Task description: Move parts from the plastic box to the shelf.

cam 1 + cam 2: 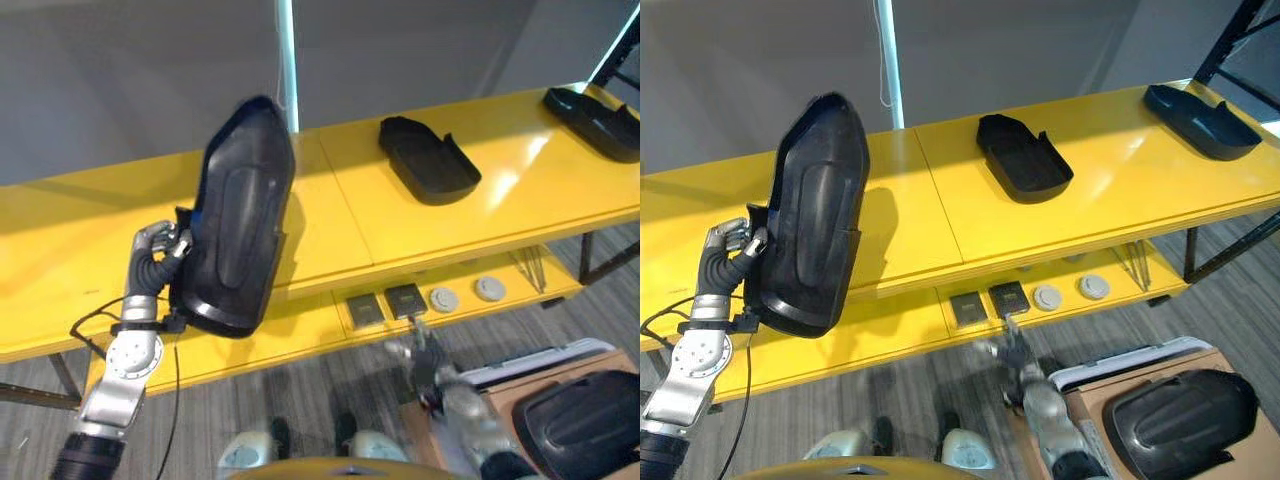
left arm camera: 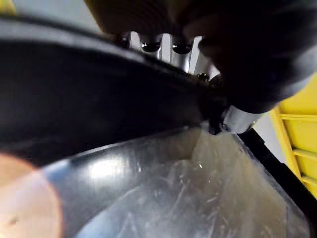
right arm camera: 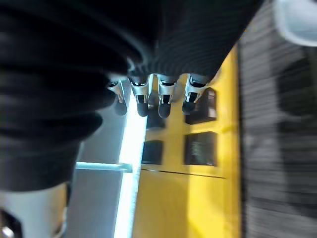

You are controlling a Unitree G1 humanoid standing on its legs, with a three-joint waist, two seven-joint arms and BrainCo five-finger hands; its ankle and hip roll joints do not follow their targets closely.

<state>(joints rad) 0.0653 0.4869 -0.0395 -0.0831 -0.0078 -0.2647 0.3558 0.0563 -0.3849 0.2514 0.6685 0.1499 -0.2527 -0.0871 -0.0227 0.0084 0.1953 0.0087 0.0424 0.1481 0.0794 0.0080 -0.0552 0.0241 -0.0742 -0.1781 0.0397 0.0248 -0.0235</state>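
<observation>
The left hand point(image 1: 160, 243) is gripping a black part point(image 1: 238, 230) upright above the shelf point(image 1: 330, 215); the right hand point(image 1: 420, 352) is hanging low, fingers straight.

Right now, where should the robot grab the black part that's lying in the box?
Probably by its thin rim, on the side nearest the right hand, coming from above. The black part lies flat in the box, and its middle looks too broad for fingers to wrap. The left hand holds another part by its edge that way.
</observation>
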